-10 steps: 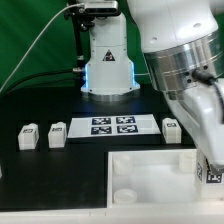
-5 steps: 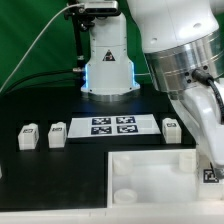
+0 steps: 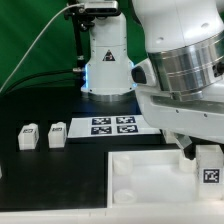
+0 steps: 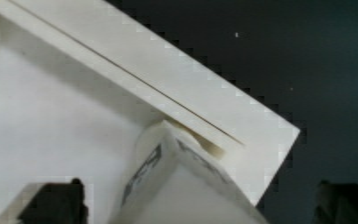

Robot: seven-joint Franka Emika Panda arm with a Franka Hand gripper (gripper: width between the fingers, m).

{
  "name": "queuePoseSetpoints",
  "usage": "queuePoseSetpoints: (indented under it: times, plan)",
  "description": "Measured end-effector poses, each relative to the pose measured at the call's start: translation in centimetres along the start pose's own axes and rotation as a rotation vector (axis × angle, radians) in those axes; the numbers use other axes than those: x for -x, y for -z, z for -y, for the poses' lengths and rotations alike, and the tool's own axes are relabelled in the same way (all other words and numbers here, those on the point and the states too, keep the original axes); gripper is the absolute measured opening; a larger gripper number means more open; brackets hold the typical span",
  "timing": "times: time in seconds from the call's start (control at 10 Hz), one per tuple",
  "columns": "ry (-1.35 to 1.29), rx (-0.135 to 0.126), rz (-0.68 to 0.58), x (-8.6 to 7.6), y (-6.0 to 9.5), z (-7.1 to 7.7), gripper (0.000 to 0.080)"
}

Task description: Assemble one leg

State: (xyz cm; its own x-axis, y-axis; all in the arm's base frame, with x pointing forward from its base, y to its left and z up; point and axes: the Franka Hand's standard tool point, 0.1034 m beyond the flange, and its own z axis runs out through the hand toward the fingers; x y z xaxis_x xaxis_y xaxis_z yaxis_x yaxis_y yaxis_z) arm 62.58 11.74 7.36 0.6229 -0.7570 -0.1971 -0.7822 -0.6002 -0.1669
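Note:
My gripper (image 3: 206,152) comes down at the exterior view's right and is open around the leg (image 3: 208,166), a small white block with a tag facing the camera. The leg stands at the right near corner of the large white square piece (image 3: 150,170). In the wrist view the leg (image 4: 194,185) stands between my two dark fingers (image 4: 51,205), just over the corner edge of the square piece (image 4: 87,110). My gripper (image 4: 197,210) is centred on the leg.
Two more small white tagged blocks (image 3: 28,136) (image 3: 57,133) stand at the exterior view's left. The marker board (image 3: 112,125) lies behind the square piece. A round socket (image 3: 125,193) shows in the piece's near left corner. The robot base (image 3: 108,65) is at the back.
The wrist has turned and the arm's body has swung left. It now hides the block that stood by the marker board's right end. The leg stays near the same corner.

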Motion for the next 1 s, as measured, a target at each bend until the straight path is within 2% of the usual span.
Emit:
queuePoseSetpoints:
  times: [0.1, 0.2, 0.4, 0.5, 0.6, 0.7, 0.8, 1.0]
  plan:
    - [0.239, 0.07, -0.024, -0.14, 0.09, -0.06, 0.0649]
    - [0.415, 0.093, -0.04, -0.19, 0.03, 0.19, 0.0649]
    - [0.547, 0.094, -0.031, -0.09, -0.11, 0.07, 0.0649]
    - [0.49, 0.093, -0.033, -0.03, -0.14, 0.1, 0.0556]
    - [0.491, 0.094, -0.033, -0.04, -0.14, 0.09, 0.0556]
    - [0.405, 0.086, -0.033, 0.07, -0.17, 0.17, 0.0409]
    - [0.285, 0.084, -0.034, 0.08, -0.21, 0.09, 0.0308]
    - [0.152, 0.081, -0.04, -0.05, -0.19, 0.02, 0.0308]
